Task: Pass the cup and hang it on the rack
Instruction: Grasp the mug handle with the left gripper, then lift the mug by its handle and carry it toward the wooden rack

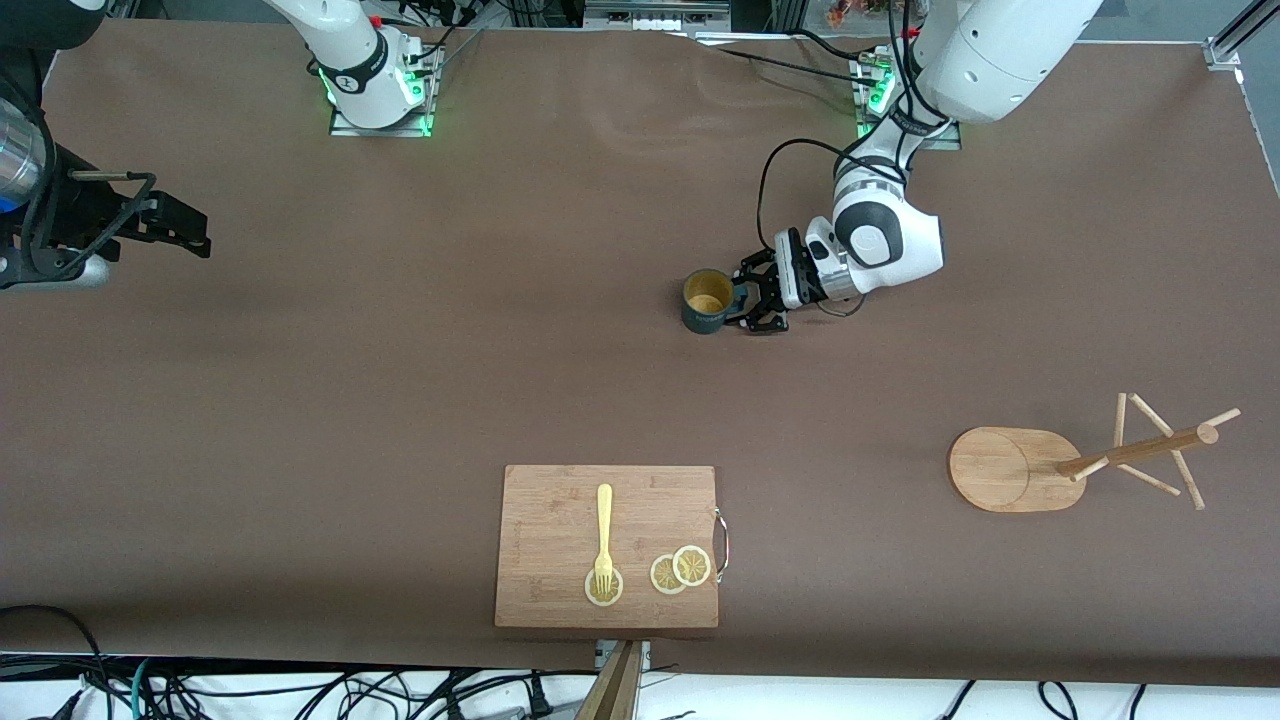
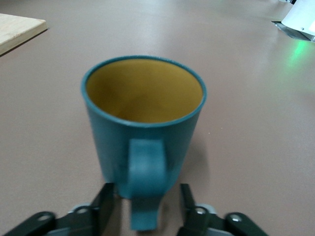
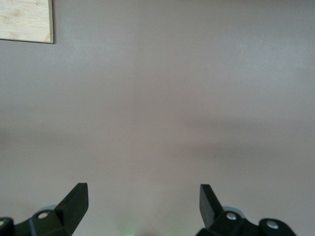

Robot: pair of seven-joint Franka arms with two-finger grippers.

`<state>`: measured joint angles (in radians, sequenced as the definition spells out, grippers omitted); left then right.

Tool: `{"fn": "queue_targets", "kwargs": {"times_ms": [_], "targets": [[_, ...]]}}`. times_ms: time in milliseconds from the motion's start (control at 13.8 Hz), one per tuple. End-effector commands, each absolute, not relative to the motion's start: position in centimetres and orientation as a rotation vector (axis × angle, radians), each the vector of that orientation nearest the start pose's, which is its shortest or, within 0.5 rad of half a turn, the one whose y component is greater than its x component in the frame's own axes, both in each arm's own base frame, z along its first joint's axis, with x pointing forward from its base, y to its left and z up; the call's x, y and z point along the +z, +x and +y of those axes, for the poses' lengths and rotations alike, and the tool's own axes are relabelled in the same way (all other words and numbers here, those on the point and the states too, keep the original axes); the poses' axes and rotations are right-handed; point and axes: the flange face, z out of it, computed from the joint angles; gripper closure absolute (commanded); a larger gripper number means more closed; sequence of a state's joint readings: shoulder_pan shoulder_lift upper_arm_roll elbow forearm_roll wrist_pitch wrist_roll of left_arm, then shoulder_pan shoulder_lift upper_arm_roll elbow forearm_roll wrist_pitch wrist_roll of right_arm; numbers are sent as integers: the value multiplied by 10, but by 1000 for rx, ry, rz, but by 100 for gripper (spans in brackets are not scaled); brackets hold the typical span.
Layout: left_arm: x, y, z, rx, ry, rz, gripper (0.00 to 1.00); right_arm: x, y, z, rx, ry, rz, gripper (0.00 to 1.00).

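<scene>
The cup [image 1: 708,300] is a small dark teal mug with a yellowish-tan inside. It stands upright on the table [image 1: 400,350], near the middle, its mouth open upward. Its single handle [image 2: 145,184] points toward the left arm's end of the table.

The rack [image 1: 1075,465] is a light wooden mug tree with a flat oval base, a central pole and several thin angled pegs. It stands toward the left arm's end, nearer to the front camera than the cup and well apart from it.

Dark teal cup [image 1: 708,301], yellowish-tan inside; light wooden rack [image 1: 1075,465]; brown table [image 1: 400,350].
</scene>
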<state>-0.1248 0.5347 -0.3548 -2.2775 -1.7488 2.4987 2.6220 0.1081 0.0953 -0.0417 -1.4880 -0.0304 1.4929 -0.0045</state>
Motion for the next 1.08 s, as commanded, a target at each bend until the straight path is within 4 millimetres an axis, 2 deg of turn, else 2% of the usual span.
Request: {"fn": "queue_targets", "kwargs": {"times_ms": [0, 145, 217, 289, 506, 578, 795, 1012], "targets": [[109, 423, -235, 824, 1805, -1499, 76, 610, 570, 35, 147, -3185, -138, 0], [110, 424, -235, 826, 1803, -1500, 84, 610, 570, 40, 147, -3185, -138, 0], [109, 424, -234, 825, 1805, -1499, 95, 610, 570, 40, 146, -3187, -112, 0], [109, 425, -233, 828, 1806, -1498, 100, 611, 569, 40, 143, -3186, -102, 0], [112, 428, -228, 835, 1818, -1484, 100, 610, 570, 41, 146, -3186, -102, 0], [117, 436, -223, 852, 1832, -1467, 100, 610, 570, 41, 146, -3186, -102, 0], [147, 459, -203, 868, 1891, -1366, 100, 610, 570, 41, 146, -3186, -102, 0], [183, 479, -187, 780, 1965, -1222, 100, 609, 569, 40, 156, -3187, -97, 0]]}}
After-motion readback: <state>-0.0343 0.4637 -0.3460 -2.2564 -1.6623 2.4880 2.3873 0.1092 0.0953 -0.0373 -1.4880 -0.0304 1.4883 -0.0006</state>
